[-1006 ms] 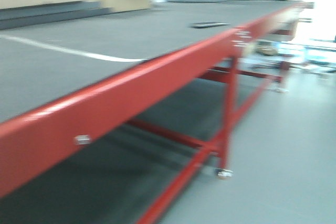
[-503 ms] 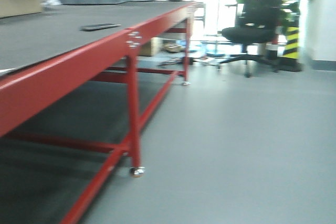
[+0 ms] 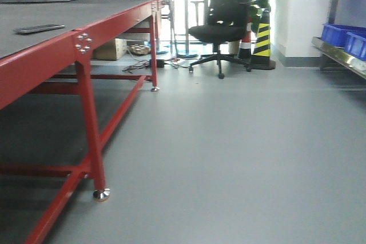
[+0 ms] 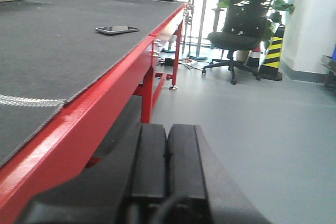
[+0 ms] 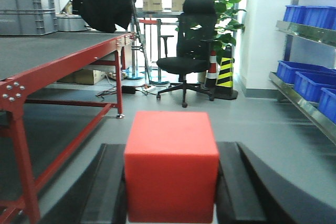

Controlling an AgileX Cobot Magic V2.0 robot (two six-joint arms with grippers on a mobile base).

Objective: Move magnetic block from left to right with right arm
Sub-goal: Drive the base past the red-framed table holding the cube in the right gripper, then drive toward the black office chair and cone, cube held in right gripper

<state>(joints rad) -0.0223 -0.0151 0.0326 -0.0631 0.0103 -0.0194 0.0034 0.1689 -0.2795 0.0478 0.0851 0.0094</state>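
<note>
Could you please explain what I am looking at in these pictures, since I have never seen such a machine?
This is a two-armed robot on a wheeled base, seen only through its own cameras. The front camera looks along a red-framed table towards an office chair. One more camera sits on each wrist. The left gripper is shut and holds nothing. The right gripper is shut on a small red magnetic block. On the table's dark top lies a phone.

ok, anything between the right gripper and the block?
No. The block sits clamped in the right gripper, touching it on both sides. Nothing else shows between them in the right wrist view.
</note>
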